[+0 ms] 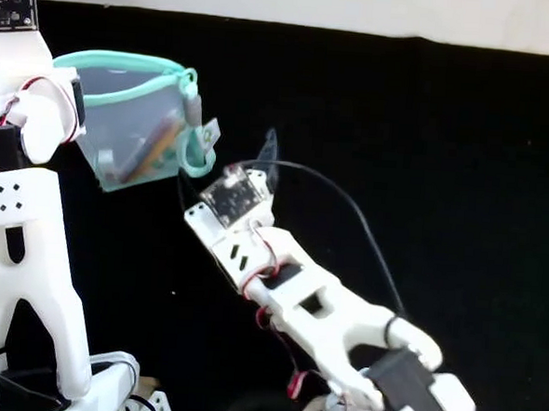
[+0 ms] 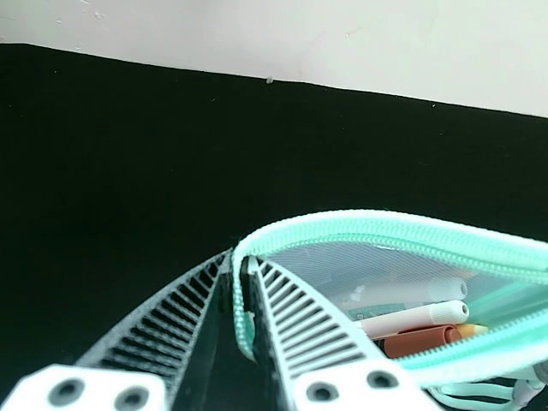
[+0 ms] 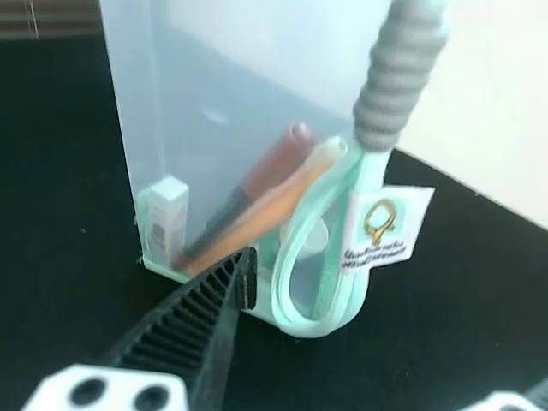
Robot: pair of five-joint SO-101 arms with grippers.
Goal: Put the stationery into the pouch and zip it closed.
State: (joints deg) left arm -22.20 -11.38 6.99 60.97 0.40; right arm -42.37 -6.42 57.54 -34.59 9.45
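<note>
From the high view, the pouch (image 1: 130,131) stands upright at ten o'clock on the black table (image 1: 400,129). Its mouth faces up so the pens (image 1: 152,156) already inside lean in a corner and cannot spill. My left arm rises along the nine o'clock edge and meets the pouch's near end. My right arm comes in from five o'clock, stretched long and low. My right gripper (image 1: 266,163) lies just beside the pouch at its four o'clock, close to the grey zip pull (image 1: 193,107) and the teal loop (image 1: 200,159). I judge it is there because the pull is the next thing to take.

In the left wrist view, my left gripper (image 2: 240,265) is pinched tight on the teal zipper rim (image 2: 368,227) at the pouch's corner. That anchors the pouch so the zip can be drawn against it. The mouth gapes, not yet zipped, with the pens showing through the wall.

In the right wrist view, one ribbed finger (image 3: 205,317) points at the pouch's base beside the loop. Nothing lies against it, so that hand is spread and empty. The pull hangs above a small tag (image 3: 381,229).
</note>
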